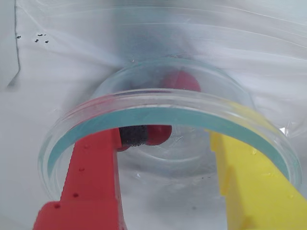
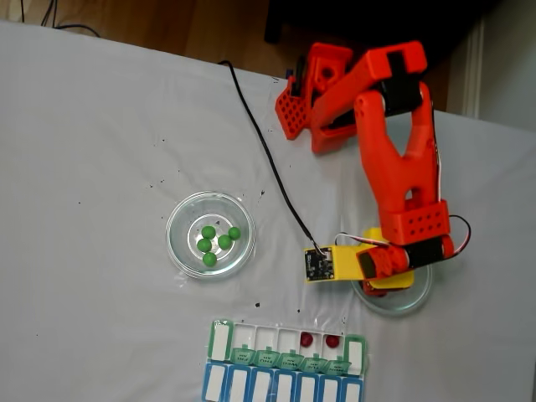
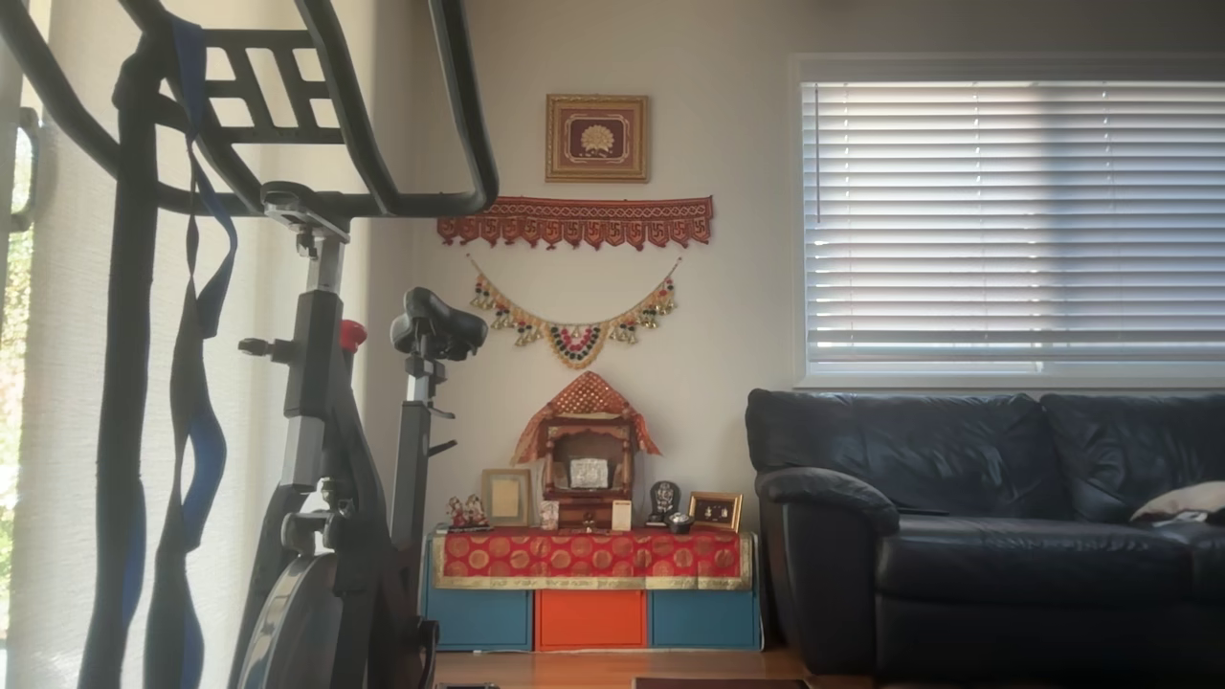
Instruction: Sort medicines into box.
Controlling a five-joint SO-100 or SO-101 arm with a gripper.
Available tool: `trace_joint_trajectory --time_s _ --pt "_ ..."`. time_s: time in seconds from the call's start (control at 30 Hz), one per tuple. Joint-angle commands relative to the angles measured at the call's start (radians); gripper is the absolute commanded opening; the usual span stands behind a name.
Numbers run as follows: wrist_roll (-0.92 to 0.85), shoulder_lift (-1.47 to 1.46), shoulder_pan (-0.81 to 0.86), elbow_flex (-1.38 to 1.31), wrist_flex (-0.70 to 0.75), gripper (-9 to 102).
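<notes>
1. Reaching into the right-hand glass dish (image 2: 416, 303) in the fixed view, with the gripper (image 1: 165, 143) lowered inside the rim; in the wrist view a red finger (image 1: 93, 177) on the left and a yellow finger (image 1: 249, 177) on the right, spread wide apart, nothing clamped between them.
2. Resting against a dark pad at the red finger's tip: one dark red ball (image 1: 158, 134). Touching or just beside, hard to say through the glass rim. Farther back in the same dish, a second red ball (image 1: 181, 80).
3. Sitting well apart in the left glass dish (image 2: 180, 247) of the fixed view: five green balls (image 2: 216, 243), untouched.
4. Lying at the near edge of the white cloth (image 2: 84, 167): the pill box (image 2: 219, 337), its green-lidded row open, with two red balls (image 2: 319, 340) already dropped in compartments toward the right end.
5. Judging the step: picking the next red ball, task roughly early to midway, greens not yet begun.
6. Calling next for closing the fingers squarely on the near ball without nudging it away along the slick glass, then lifting clear of the rim, carrying toward an open compartment, and releasing low enough to stop a bounce.
7. Watching the dish itself: light glass, likely to slide if a finger catches the wall.
</notes>
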Motion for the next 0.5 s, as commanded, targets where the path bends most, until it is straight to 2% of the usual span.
trace_joint_trajectory --time_s 0.0,0.47 --pt "-0.003 0.014 0.020 -0.058 0.002 22" --pt "0.000 -0.005 0.023 -0.064 -0.025 17"
